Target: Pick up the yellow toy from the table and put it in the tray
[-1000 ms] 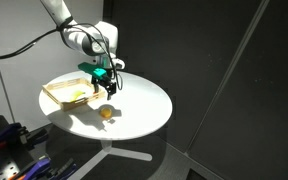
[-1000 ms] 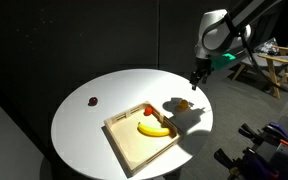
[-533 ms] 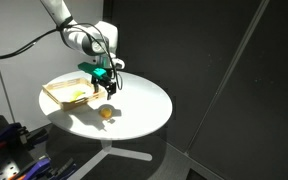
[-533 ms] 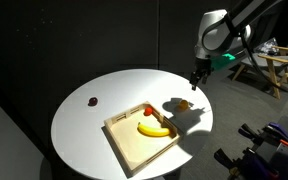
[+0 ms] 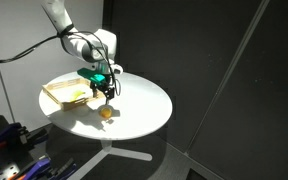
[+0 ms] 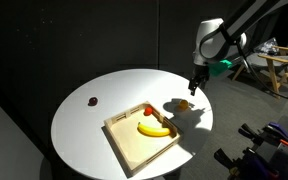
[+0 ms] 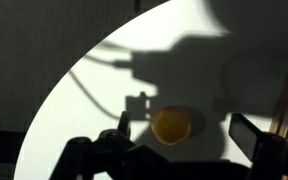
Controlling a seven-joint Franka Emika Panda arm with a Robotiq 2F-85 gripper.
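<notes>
The yellow toy (image 5: 106,112) is a small roundish lump on the round white table (image 5: 144,100), close to the tan wooden tray (image 5: 56,95). It also shows in an exterior view (image 6: 182,104) and in the wrist view (image 7: 170,125). My gripper (image 5: 103,90) hangs open a little above the toy, also seen in an exterior view (image 6: 192,88). In the wrist view the gripper's (image 7: 184,130) two fingers stand wide apart on either side of the toy, holding nothing. The tray (image 6: 119,150) lies beside the toy on the table (image 6: 94,130).
The tray holds a banana-shaped yellow piece (image 6: 154,128) and a small red piece (image 6: 149,110). A tiny dark bead (image 6: 92,101) lies on the table away from the tray. The toy sits near the table's edge. Dark panels stand behind the table.
My gripper has moved down and a little sideways toward the yellow toy. The toy and tray have not moved.
</notes>
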